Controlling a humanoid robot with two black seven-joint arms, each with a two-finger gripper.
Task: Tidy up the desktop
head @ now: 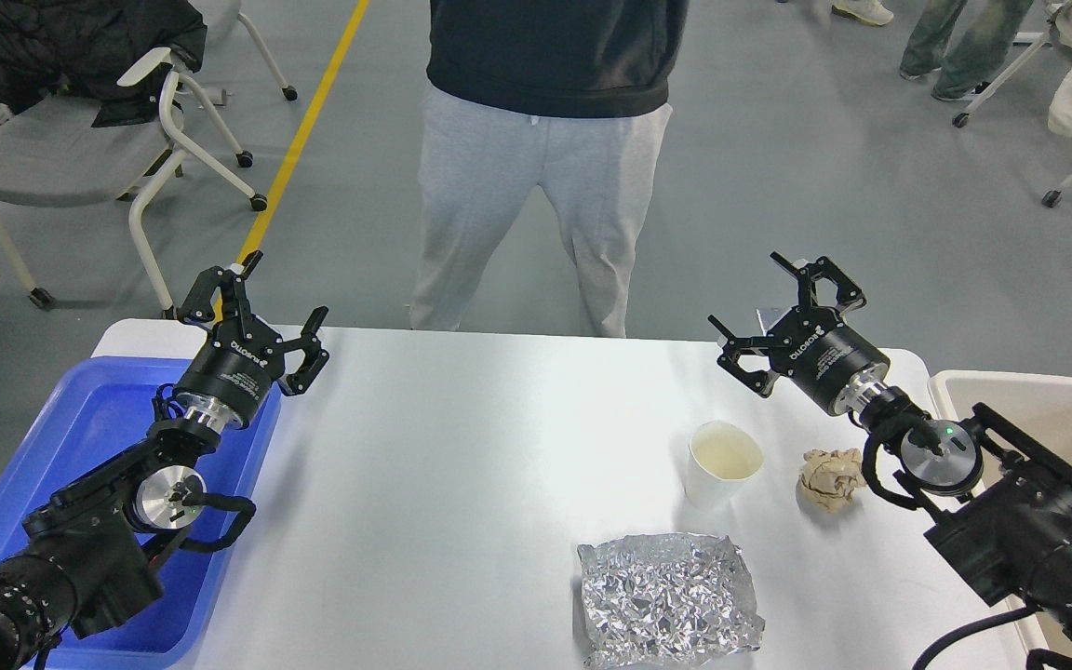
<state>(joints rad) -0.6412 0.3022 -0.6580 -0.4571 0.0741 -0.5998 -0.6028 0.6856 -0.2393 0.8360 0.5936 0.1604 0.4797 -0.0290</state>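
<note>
Overhead, the white desktop (462, 465) fills the near middle, on a grey floor (778, 186) with a yellow line (299, 149).
A paper cup (724, 462), crumpled paper (831, 478) and foil sheet (666, 600) lie right of centre. Left gripper (275, 302) above the blue tray (80, 437) and right gripper (769, 298) both spread released; a person (545, 158) stands beyond.

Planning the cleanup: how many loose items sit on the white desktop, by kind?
Paper cup: 1
Crumpled paper ball: 1
Crumpled foil sheet: 1
Clear plastic item: 1
Total on the desktop: 4
</note>
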